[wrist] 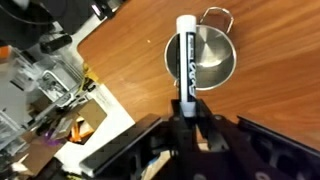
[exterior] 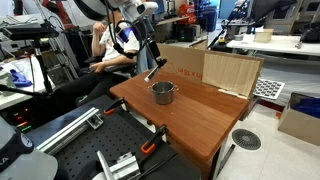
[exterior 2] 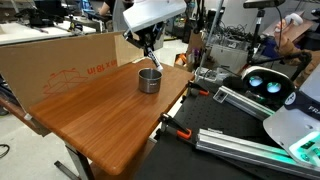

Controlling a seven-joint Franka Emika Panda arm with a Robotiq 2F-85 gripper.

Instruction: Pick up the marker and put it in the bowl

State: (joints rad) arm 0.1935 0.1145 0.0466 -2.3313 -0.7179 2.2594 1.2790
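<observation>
My gripper (wrist: 186, 118) is shut on the marker (wrist: 185, 55), a white stick with a white cap end and dark lettering. In the wrist view the marker points out over the steel bowl (wrist: 212, 62), which has a small wire handle. In both exterior views the gripper (exterior: 152, 68) (exterior 2: 151, 60) hangs just above the bowl (exterior: 163, 93) (exterior 2: 149, 80), which stands on the wooden table (exterior: 200, 115) (exterior 2: 100, 120). The marker (exterior: 152, 70) shows as a pale slanted stick above the bowl's rim.
A cardboard box (exterior: 185, 60) and a wooden board (exterior: 232, 72) stand at the table's back edge. Cardboard (exterior 2: 60, 60) lines the table's far side. Clamps (exterior 2: 175, 128) grip the table edge. A seated person (exterior: 105, 45) is behind the table. Metal rails (exterior: 65, 130) lie on the black bench beside the table.
</observation>
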